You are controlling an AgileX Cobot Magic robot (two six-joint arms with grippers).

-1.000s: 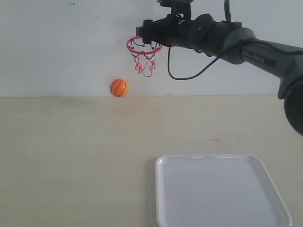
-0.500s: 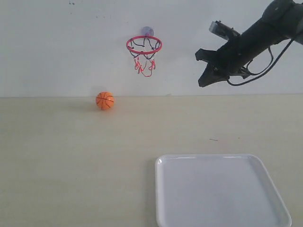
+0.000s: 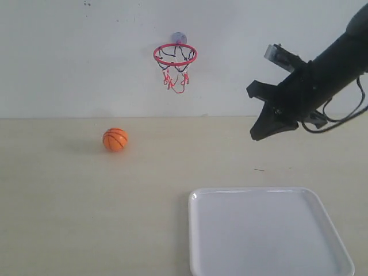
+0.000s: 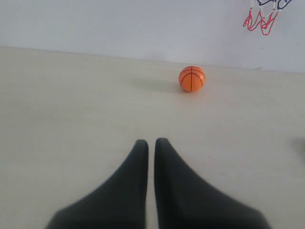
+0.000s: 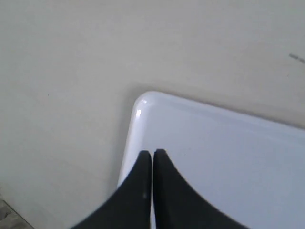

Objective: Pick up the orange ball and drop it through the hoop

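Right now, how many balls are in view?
1. The orange ball lies on the table, left of and below the hoop; I see no other.

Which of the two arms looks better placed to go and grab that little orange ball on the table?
Left. The small orange basketball lies straight ahead of the left gripper; the right gripper hangs far across on the other side, by the white rectangular tray.

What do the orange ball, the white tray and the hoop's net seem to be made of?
The small orange ball with black seams looks like matte rubber or foam: no glare. The white rectangular tray seems glossy plastic: its corner glints. The red-ringed hoop's net appears thin string, hanging loosely.
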